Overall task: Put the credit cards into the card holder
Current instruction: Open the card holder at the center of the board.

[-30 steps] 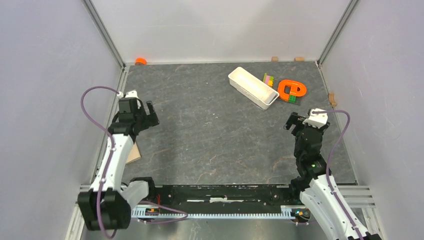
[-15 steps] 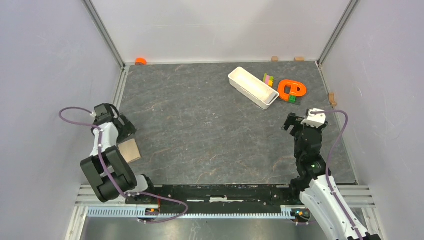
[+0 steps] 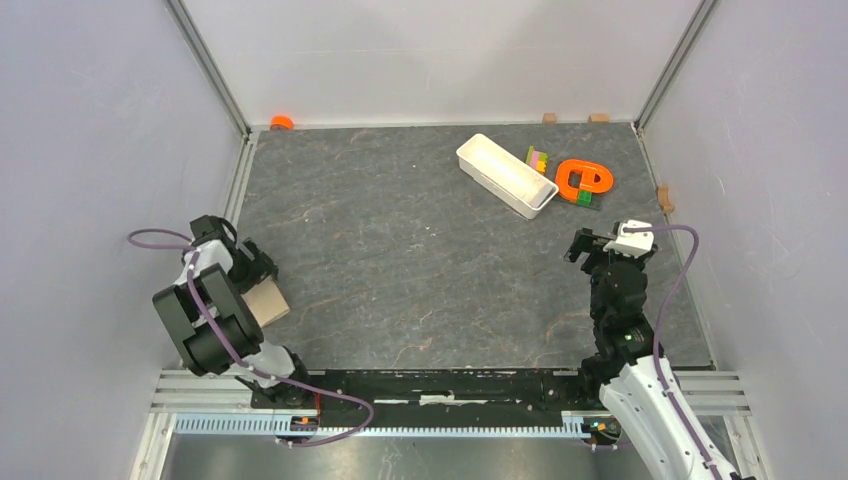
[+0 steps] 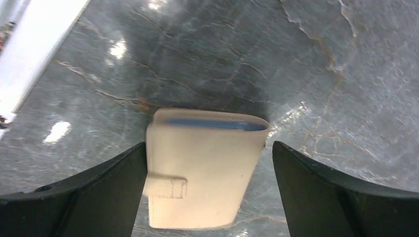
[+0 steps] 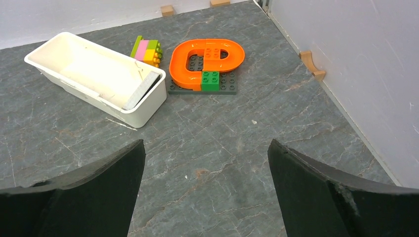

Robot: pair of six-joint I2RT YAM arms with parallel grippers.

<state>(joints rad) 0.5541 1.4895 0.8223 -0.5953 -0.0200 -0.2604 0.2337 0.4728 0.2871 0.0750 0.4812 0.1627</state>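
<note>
Folded tan card holder point(image 4: 202, 177) flat on the tabletop point(image 4: 306, 59) between wide-apart left jaws; right jaws also apart, empty, facing white tray point(image 5: 148, 106).

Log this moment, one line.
left jaws: open, framing card holder | right jaws: open, empty | card holder: folded, on table

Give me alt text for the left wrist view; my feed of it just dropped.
A closed tan card holder lies flat on the dark grey table, between the wide-open fingers of the left gripper. Its snap tab sits at the near left corner, and a strip of blue lining shows along its far edge.
</note>
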